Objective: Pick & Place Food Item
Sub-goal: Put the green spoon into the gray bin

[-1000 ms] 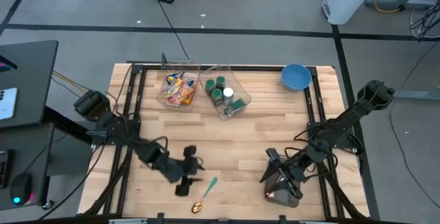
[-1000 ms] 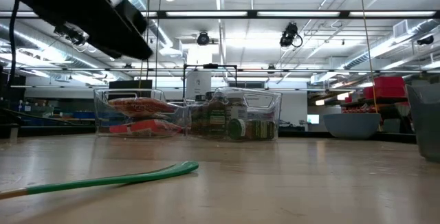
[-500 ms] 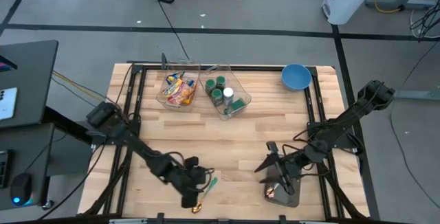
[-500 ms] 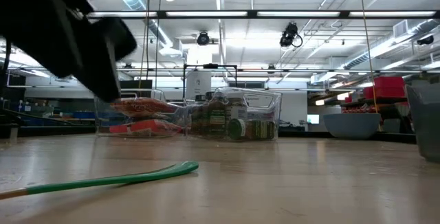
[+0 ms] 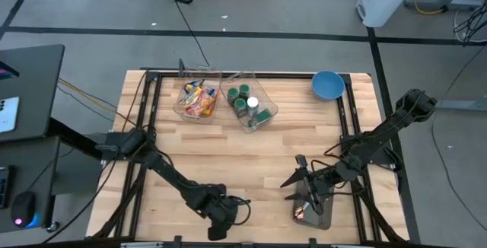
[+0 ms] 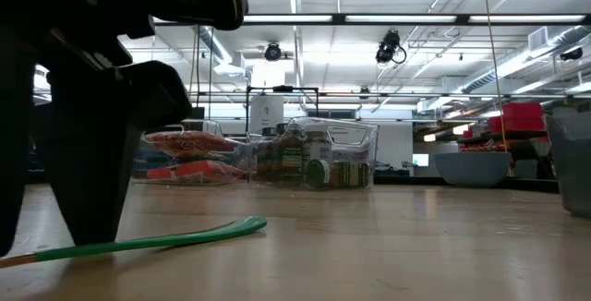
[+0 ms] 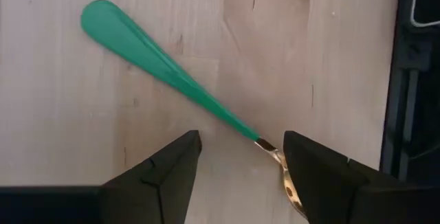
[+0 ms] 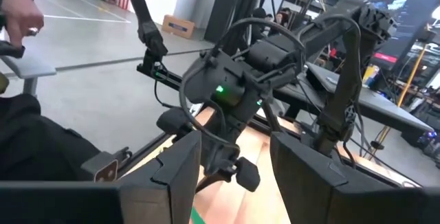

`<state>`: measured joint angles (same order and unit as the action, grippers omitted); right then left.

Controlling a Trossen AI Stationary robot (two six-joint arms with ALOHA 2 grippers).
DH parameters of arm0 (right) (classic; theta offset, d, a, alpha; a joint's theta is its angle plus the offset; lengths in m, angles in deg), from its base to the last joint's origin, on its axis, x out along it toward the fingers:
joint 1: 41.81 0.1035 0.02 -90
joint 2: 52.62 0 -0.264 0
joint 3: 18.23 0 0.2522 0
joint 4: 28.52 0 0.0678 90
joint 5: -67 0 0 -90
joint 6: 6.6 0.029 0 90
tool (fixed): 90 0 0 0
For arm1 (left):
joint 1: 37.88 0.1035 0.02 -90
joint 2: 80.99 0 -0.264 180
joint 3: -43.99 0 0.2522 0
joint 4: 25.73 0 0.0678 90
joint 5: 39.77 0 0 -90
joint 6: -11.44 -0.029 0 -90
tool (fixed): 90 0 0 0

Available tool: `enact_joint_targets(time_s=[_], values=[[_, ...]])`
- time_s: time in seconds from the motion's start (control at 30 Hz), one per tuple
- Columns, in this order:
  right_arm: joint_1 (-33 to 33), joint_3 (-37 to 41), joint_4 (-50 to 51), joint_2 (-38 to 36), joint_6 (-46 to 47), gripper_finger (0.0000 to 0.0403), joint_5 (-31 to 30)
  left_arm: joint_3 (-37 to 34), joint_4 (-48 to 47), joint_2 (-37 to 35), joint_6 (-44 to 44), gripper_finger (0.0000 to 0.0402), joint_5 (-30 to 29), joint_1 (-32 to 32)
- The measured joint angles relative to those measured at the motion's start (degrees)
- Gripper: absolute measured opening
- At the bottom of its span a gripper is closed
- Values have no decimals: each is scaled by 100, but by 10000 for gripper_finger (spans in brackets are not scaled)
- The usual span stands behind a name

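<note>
Green-handled spoon [image 7: 168, 76] lies flat at near edge; left gripper [image 7: 237, 165] open astride it, holding nothing. Right gripper [image 8: 230, 165] open, empty.

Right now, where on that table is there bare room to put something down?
The wide middle, between the two bins at the back and the arms in front, is bare wood. The front edge is crowded: left fingers straddle the spoon, and the right gripper hangs over a dark pot.

Spoon [image 7: 180, 86] bowl cut off by left wrist view edge at 5 o'clock; from above, spoon hidden under left end effector [image 5: 223, 216]. Low view: left end effector [image 6: 88, 144] blocks 9 o'clock side. Contents of bins [image 5: 200, 100]: snack packets left, green-topped jars right.
</note>
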<state>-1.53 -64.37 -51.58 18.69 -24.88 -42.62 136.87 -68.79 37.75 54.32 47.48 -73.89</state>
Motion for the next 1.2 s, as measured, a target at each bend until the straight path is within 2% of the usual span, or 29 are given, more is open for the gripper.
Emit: enact_joint_targets(time_s=[0.1, 0.23, 0.37, 0.5, 0.77, 0.93, 1.07, 1.2], values=[[0, 0, 16, 0, -4, 185, -21, 171, -490, 26, -115, 224, -163, 51], [-2, 0, 20, 0, -4, 185, -31, 315, -1463, -6, -160, 211, -672, 195], [0, 0, 22, 0, -16, 185, -45, 358, -2043, -5, -180, 199, -1136, 339], [0, 0, 46, 0, -13, 185, -326, 343, -2503, 5, -195, 189, -1398, 531], [0, 0, 99, 0, -2, 185, -481, 327, -2873, 8, -156, 165, -1347, 848], [4, 0, 109, 0, -1, 185, -479, 339, -3241, -151, 276, 157, -1744, 877], [4, 0, 175, 0, 18, 185, -479, 333, -3167, -135, 300, 172, -1707, 868], [4, 0, 237, 0, 149, 185, -471, 165, -2829, -118, 329, 203, -1508, 870]])
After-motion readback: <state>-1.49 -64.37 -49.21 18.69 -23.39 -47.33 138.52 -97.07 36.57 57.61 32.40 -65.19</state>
